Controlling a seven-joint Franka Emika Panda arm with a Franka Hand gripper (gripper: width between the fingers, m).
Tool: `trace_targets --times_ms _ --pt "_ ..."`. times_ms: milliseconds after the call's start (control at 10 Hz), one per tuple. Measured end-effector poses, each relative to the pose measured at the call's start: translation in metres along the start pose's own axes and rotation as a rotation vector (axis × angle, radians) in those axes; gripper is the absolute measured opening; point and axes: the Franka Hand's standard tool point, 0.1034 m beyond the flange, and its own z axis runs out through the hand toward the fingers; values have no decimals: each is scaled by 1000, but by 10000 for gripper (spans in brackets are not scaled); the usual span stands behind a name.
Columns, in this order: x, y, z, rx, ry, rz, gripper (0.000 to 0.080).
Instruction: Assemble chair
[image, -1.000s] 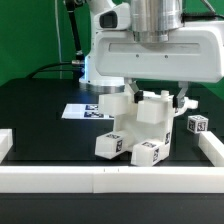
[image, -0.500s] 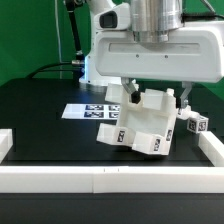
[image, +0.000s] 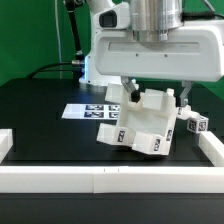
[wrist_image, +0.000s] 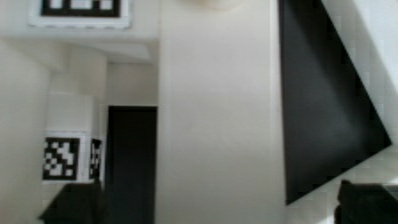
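Chair (image: 138, 128) tilted, bottom edge sloping down toward exterior view's right; gripper (image: 156, 99) released, fingers (image: 127, 90) spread astride it

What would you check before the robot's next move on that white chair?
1. Gripper open, holding nothing: ok.
2. Fingers clear of the chair on both sides: ok.
3. Chair sitting upright on the table: not ok, it lies tilted.
4. Small tagged block inside the white border: ok.
5. Chair joints fully seated: cannot tell.
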Motion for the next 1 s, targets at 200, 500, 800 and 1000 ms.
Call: trace_targets --times_ms 200,500,800,1000 --pt "-8 -4 -15 16 6 14 648" --pt "-24 1 -29 31 2 26 648" --pt "-29 12 -19 23 5 31 648" --pt "-25 21 -6 6 -9 21 648"
